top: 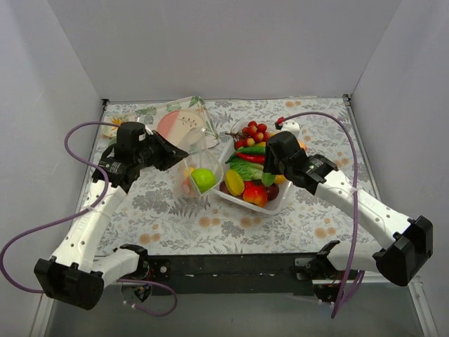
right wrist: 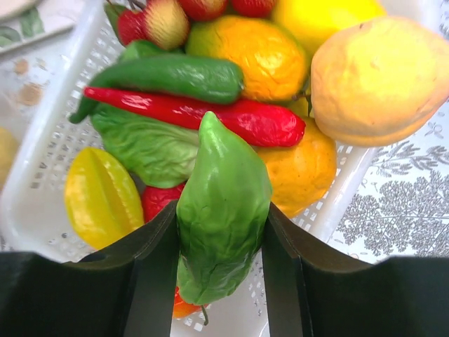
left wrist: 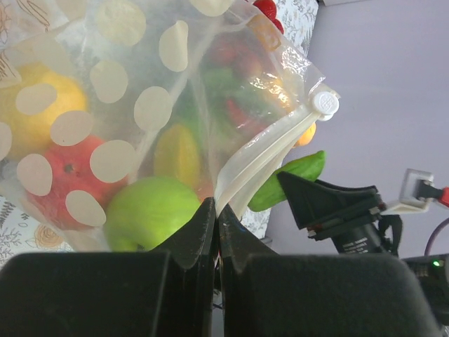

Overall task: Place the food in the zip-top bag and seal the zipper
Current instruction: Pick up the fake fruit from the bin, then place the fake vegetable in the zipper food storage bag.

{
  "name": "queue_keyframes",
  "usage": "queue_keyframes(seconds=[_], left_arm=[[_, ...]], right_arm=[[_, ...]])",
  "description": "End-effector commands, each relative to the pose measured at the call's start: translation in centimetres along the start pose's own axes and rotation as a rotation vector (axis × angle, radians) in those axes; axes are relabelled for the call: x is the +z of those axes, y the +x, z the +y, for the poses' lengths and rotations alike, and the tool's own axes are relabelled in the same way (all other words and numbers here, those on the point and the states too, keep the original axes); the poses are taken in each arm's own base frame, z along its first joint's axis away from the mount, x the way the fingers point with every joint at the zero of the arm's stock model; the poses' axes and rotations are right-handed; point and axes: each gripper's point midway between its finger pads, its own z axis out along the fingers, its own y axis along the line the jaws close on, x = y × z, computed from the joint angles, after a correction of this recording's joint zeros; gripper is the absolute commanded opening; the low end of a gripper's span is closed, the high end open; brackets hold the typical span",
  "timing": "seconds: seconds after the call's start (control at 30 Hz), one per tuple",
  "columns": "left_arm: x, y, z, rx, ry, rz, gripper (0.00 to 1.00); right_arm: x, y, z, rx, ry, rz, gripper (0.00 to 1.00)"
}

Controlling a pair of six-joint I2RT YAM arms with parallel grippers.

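Observation:
The zip-top bag (top: 191, 163) with white dots hangs upright beside the white tray (top: 283, 199). My left gripper (top: 179, 156) is shut on its mouth edge; in the left wrist view the gripper (left wrist: 216, 210) pinches the zipper (left wrist: 265, 153) strip below its white slider (left wrist: 325, 103). In the bag (left wrist: 133, 105) lie a green apple (left wrist: 151, 210), a red fruit (left wrist: 66, 179) and yellow pieces. My right gripper (right wrist: 221, 214) is shut on a smooth green piece of food and holds it just above the food in the tray (right wrist: 42, 161). It also shows in the top view (top: 271, 174).
The tray holds a red chilli (right wrist: 210, 116), green pepper (right wrist: 175, 76), yellow starfruit (right wrist: 102, 196), oranges and red berries (top: 254, 130). A round pink-and-white plate (top: 181, 125) lies behind the bag. Walls close in the floral cloth on three sides.

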Motion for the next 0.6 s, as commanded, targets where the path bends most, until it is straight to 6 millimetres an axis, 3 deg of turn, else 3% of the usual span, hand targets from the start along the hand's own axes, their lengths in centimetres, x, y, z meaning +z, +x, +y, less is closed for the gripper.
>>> queue_keyframes(seconds=[0.0, 0.13, 0.27, 0.37, 0.43, 0.47, 0.53, 0.57], left_arm=[[-0.3, 0.9, -0.6, -0.047, 0.07, 0.077, 0.0], [-0.3, 0.7, -0.7, -0.055, 0.075, 0.076, 0.0], [0.1, 0.8, -0.7, -0.068, 0.081, 0.088, 0.0], [0.4, 0.8, -0.4, -0.077, 0.071, 0.091, 0.0], [0.5, 0.8, -0.4, -0.081, 0.072, 0.09, 0.0], [0.6, 0.8, -0.3, -0.081, 0.072, 0.09, 0.0], [0.7, 0.7, -0.3, -0.089, 0.072, 0.091, 0.0], [0.7, 0.8, -0.3, -0.09, 0.075, 0.093, 0.0]], right_arm=[[-3.1, -5.4, 1.4, 0.026, -0.075, -0.138, 0.1], [-5.0, -8.8, 4.7, 0.039, -0.2, -0.23, 0.09], [-7.1, -12.0, 9.8, 0.039, -0.339, -0.348, 0.09], [-8.5, -12.1, 13.7, 0.011, -0.416, -0.38, 0.09], [-9.4, -13.1, 15.1, 0.004, -0.422, -0.45, 0.09], [-9.9, -12.3, 16.8, -0.025, -0.444, -0.458, 0.09], [-10.4, -12.9, 18.0, -0.045, -0.43, -0.521, 0.09], [-10.5, -12.2, 19.4, -0.065, -0.443, -0.522, 0.09]])
